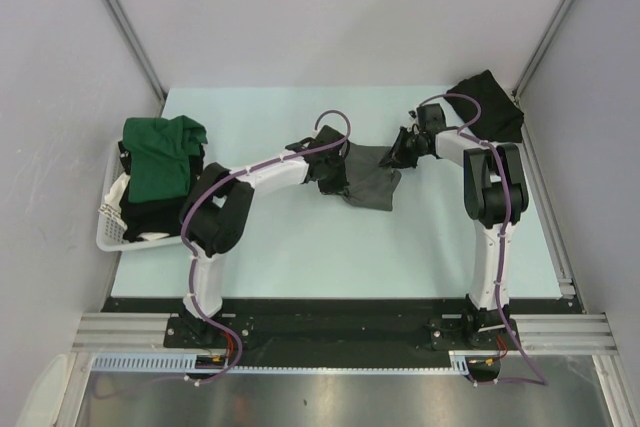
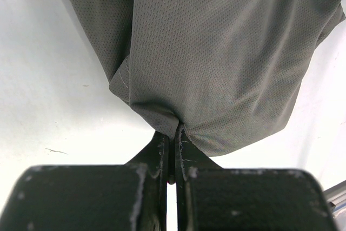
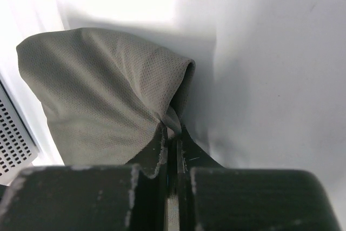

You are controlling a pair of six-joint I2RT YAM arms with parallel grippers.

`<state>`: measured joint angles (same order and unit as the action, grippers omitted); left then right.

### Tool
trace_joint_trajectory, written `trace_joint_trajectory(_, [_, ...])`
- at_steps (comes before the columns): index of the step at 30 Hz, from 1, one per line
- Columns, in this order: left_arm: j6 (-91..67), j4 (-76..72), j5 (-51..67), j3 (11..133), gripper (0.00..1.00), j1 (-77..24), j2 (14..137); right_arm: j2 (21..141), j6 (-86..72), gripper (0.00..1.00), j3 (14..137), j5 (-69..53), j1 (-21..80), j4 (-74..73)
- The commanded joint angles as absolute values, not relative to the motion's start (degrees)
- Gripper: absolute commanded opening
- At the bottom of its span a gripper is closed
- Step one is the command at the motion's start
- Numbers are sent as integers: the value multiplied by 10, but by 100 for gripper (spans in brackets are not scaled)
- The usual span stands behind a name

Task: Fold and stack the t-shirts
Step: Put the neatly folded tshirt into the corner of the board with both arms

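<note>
A: Grip?
B: Left gripper and right gripper each pinch the grey t-shirt, mid-table
A: Around it?
B: Green t-shirt atop basket, left; black t-shirt, far-right corner

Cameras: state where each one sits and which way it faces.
Top external: above and behind the bases, looking down on the table; both arms show.
Left wrist: on the left arm, looking along the left claw, shut on the grey t-shirt.
Right wrist: on the right arm, looking along the right claw, shut on that t-shirt.
Shared: all three show the grey t-shirt.
</note>
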<state>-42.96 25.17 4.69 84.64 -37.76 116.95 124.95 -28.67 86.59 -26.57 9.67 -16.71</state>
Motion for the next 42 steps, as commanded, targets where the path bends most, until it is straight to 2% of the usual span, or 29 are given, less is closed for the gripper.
trace_joint_trajectory(1, [-417,249,46,870,0,-383,1140,1255,-264,0,861,-234,105,-187])
trace_joint_trajectory(11, [-403,268,63,949,0,-383,1148,1242,-258,0,902,-244,104,-179])
trace_joint_trajectory(19, [-394,299,86,1082,0,-384,1195,1231,-236,0,992,-230,86,-232])
trace_joint_trajectory(31, [-403,318,105,1225,0,-391,1264,1209,-215,0,1006,-221,31,-257])
trace_joint_trajectory(35, [-410,315,122,1309,0,-398,1311,1206,-198,0,1025,-215,4,-271])
trace_joint_trajectory(38, [-416,295,138,1361,0,-401,1354,1190,-178,0,1035,-196,-19,-271])
trace_joint_trajectory(42, [-439,191,161,1368,1,-401,1394,1172,-139,0,1059,-162,-37,-279])
